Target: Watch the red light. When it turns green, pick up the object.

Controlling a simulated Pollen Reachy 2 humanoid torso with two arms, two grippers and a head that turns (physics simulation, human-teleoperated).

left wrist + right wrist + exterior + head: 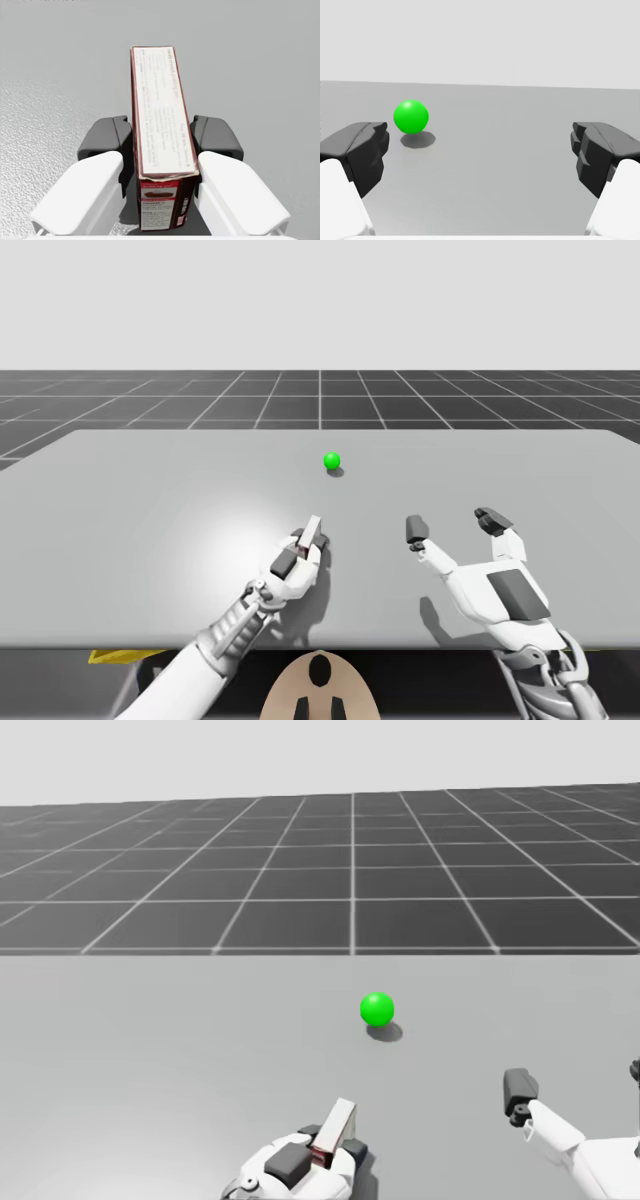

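The grey tabletop [150, 500] bore the light [332, 461], green, far centre. The left claw [161, 137] gripped the slim dark-red box [157, 100], pickup being cleared; the right claw [455, 527] stood wide, unneeded.

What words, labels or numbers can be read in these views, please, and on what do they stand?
Narrow dark red cardboard box held in my left hand: small print on its pale face and dark end, too blurred to read.
Green ball light, grey table: no text.
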